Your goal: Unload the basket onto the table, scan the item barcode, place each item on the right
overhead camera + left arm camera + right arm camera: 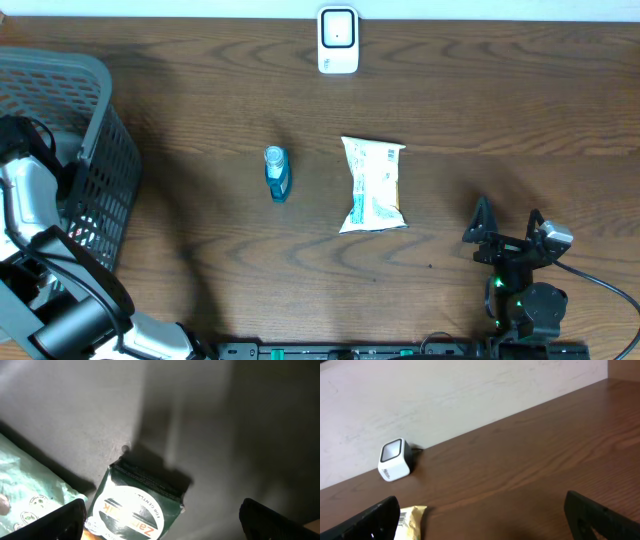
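Observation:
The white barcode scanner (338, 40) stands at the table's far edge and shows again as the scanner (395, 459) in the right wrist view. A small blue bottle (277, 172) and a white-and-yellow packet (373, 185) lie mid-table. My right gripper (508, 228) hovers open at the near right; the packet's end (410, 520), with a barcode on it, lies by its left finger. My left gripper (165, 522) hangs open inside the basket, over a dark green box (142, 505) with a white oval label, not touching it.
A grey mesh basket (95, 150) stands at the table's left edge with my left arm (30, 200) reaching into it. A pale green packet (25, 490) lies beside the box on the basket's floor. A pale wall runs behind the scanner.

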### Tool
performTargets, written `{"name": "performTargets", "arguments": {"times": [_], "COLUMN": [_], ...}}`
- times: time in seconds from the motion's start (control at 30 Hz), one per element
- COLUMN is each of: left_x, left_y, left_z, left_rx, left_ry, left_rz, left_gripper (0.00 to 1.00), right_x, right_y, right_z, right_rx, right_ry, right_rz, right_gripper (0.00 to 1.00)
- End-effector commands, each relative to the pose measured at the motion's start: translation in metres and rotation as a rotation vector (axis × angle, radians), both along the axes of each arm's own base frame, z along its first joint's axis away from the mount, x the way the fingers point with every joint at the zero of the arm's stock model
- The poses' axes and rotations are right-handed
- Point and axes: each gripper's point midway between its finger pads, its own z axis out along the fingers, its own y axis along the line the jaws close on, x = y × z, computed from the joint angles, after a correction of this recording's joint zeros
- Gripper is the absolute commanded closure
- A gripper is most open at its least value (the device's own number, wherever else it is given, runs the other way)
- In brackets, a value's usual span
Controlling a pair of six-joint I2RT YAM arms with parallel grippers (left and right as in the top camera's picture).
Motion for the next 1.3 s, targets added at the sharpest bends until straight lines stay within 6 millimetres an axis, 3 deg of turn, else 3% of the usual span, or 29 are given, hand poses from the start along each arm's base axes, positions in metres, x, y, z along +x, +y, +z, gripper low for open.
{"name": "performTargets", "arguments": {"times": [0.0, 0.13, 0.37, 0.63, 0.7, 0.73, 0.9, 1.1, 1.27], "left_x": [-0.012, -0.025, -0.048, -0.045, -0.045, -0.045, -0.041, -0.029, -0.006], "left_y": [-0.001, 0.001, 0.010, -0.007, -0.008, -0.008, -0.012, -0.001, 0.021], "left_z": [-0.015, -0.027, -0.052, -0.069, -0.069, -0.069, -0.069, -0.044, 0.014], "left_rx": [-0.013, -0.028, -0.059, -0.142, -0.143, -0.146, -0.171, -0.144, -0.065], "left_ry": [0.070, 0.105, 0.077, 0.008, 0.008, 0.006, -0.017, -0.045, -0.128], "left_rz": [-0.058, -0.094, 0.004, -0.004, -0.003, -0.003, -0.001, -0.003, -0.010], "left_gripper": [0.02, 0.02, 0.02, 0.02, 0.19, 0.22, 0.22, 0.26, 0.27], "right_x": [0.000, 0.000, 0.000, 0.000, 0.000, 0.000, 0.000, 0.000, 0.000], "right_y": [0.001, 0.001, 0.001, 0.001, 0.001, 0.001, 0.001, 0.001, 0.001], "right_z": [0.000, 0.000, 0.000, 0.000, 0.000, 0.000, 0.000, 0.000, 0.000], "right_rx": [-0.015, -0.015, -0.015, -0.015, -0.015, -0.015, -0.015, -0.015, -0.015], "right_ry": [0.002, 0.002, 0.002, 0.002, 0.002, 0.002, 0.002, 0.002, 0.002], "right_rz": [0.003, 0.003, 0.003, 0.003, 0.003, 0.003, 0.003, 0.003, 0.003], "right_gripper": [0.01, 0.01, 0.01, 0.01, 0.01, 0.01, 0.01, 0.01, 0.01]}}
